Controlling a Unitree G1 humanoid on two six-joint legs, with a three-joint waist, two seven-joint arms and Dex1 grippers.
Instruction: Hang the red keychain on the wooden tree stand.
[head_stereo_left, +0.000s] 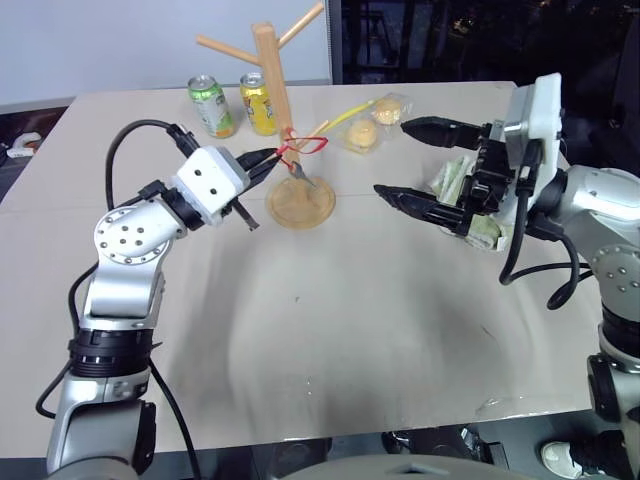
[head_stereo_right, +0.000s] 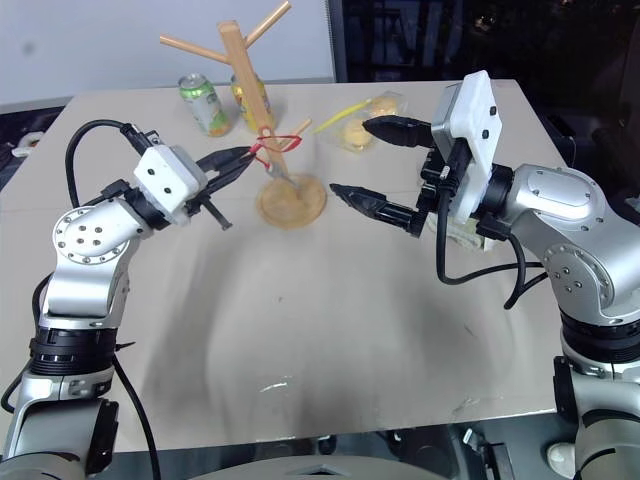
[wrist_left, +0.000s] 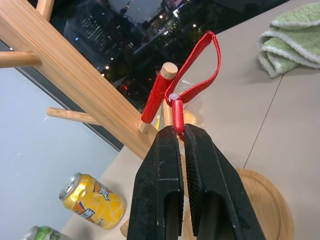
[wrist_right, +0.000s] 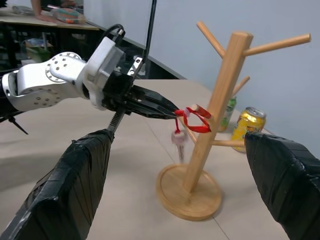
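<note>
- While the left gripper (wrist_left: 178, 131) holds its 2 black fingers pinched together on the red keychain (wrist_left: 192, 75), the flat red cord loop is draped over the tip of a low peg of the wooden tree stand (wrist_right: 216, 117).
- Below the loop, a small metal key (wrist_right: 178, 140) hangs beside the trunk, above the round disc base (head_stereo_left: 299, 204).
- Stand condition: light wood, upright post, several angled pegs, standing on the tan table (head_stereo_left: 350, 340).
- Right gripper (head_stereo_left: 420, 160) is spread wide and holds nothing; it hangs above the table, well apart from the stand on the robot's right.
- Containers: 2 drink cans stand upright behind the stand, 1 green (head_stereo_left: 212, 105) and 1 yellow (head_stereo_left: 259, 102). Whether they are full cannot be told.
- Clear wrappers (head_stereo_left: 362, 134) beyond the stand each hold a yellowish round item.
- A folded green cloth (wrist_left: 292, 37) lies on the table on the robot's right.
- Labels: printing shows on both cans, but none of it can be read.
</note>
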